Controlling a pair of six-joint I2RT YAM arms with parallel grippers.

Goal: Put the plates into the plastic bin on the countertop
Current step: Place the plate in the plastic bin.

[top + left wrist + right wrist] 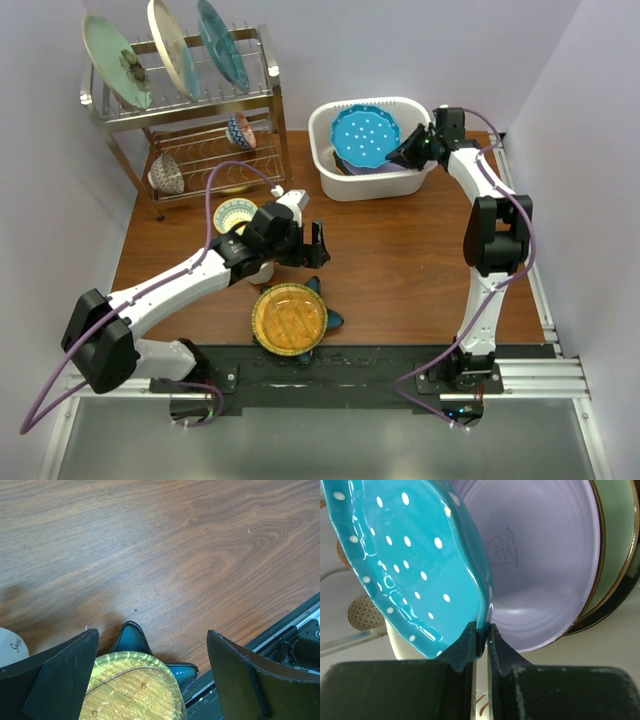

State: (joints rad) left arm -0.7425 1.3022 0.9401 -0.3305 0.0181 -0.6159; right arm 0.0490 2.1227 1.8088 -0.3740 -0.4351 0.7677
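Pinching blue plate (410, 565); lavender plate (545, 570) behind

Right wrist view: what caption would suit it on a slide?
Right gripper pinching the rim of the blue dotted plate, lavender plate behind it.

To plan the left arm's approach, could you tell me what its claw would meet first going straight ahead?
Likely bare countertop just beyond the amber plate below the open left claw; depth is unclear.

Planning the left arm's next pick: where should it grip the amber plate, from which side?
Probably its far rim, from above: the amber plate lies flat on the teal star plate, so only the rim offers a lip, and the open left gripper hovers there.
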